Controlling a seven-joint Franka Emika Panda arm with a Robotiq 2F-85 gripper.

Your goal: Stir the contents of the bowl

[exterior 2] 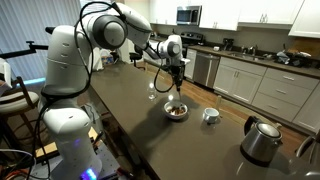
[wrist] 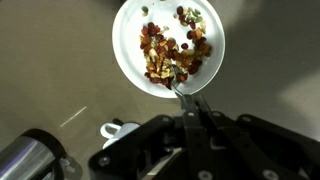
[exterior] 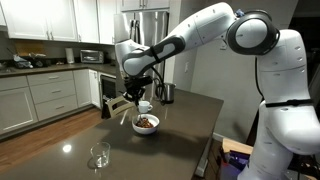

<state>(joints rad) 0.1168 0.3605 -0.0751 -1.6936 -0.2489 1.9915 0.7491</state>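
The white bowl (wrist: 130,40) stands on the dark table and shows in both exterior views (exterior: 146,130) (exterior 2: 176,117). Its contents (wrist: 172,52) are reddish-brown and dark chunks piled toward one side. My gripper (wrist: 196,112) hangs just above the bowl, also in both exterior views (exterior: 136,98) (exterior 2: 177,88). Its fingers are shut on a thin metal utensil (wrist: 184,92). The utensil's tip reaches into the chunks in the bowl.
A small white cup (wrist: 115,131) (exterior: 146,106) (exterior 2: 210,115) stands close beside the bowl. A metal kettle (exterior 2: 262,140) (exterior: 167,93) sits further along the table. A clear glass (exterior: 99,155) stands near one table end. Kitchen cabinets line the background.
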